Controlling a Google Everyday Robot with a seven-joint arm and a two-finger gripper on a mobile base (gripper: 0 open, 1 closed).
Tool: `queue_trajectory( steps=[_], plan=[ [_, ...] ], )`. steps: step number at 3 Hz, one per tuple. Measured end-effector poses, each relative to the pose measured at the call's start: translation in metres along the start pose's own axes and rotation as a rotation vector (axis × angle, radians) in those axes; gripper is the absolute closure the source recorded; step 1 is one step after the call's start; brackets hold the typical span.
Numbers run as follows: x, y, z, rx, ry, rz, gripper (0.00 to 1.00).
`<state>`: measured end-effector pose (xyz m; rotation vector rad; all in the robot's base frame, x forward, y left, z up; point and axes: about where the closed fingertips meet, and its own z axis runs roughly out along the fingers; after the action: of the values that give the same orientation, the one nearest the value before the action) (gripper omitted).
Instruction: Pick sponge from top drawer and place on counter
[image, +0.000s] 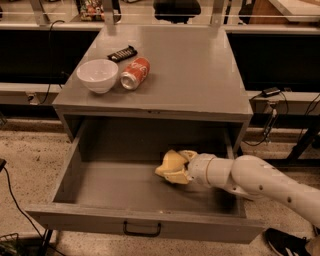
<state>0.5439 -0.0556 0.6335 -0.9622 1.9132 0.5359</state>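
The top drawer (100, 187) is pulled fully open, with a black pull handle (142, 230) on its front. My white arm reaches in from the right, and my gripper (171, 168) sits low over the drawer floor, right of centre. Its cream-yellow tip shows as one pale-yellow lump. The sponge cannot be told apart from that lump, and no separate sponge shows elsewhere in the drawer. The grey counter (195, 70) lies above the drawer.
On the counter's left part stand a white bowl (97, 75), a red soda can (136, 73) lying on its side and a black bar (122, 53). Cables run on the floor at left and right. A black shoe (285, 242) shows at the lower right.
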Motion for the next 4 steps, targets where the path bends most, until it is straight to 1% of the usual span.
queue_trajectory(
  steps=[1,2,3,4],
  plan=[
    [-0.053,0.008,-0.046,-0.003,-0.125,-0.123,0.56],
    [-0.098,0.025,-0.105,0.002,-0.220,-0.230,0.52],
    [-0.126,0.031,-0.158,0.029,-0.234,-0.283,0.53],
    [-0.164,0.014,-0.202,0.063,-0.163,-0.323,0.45]
  ],
)
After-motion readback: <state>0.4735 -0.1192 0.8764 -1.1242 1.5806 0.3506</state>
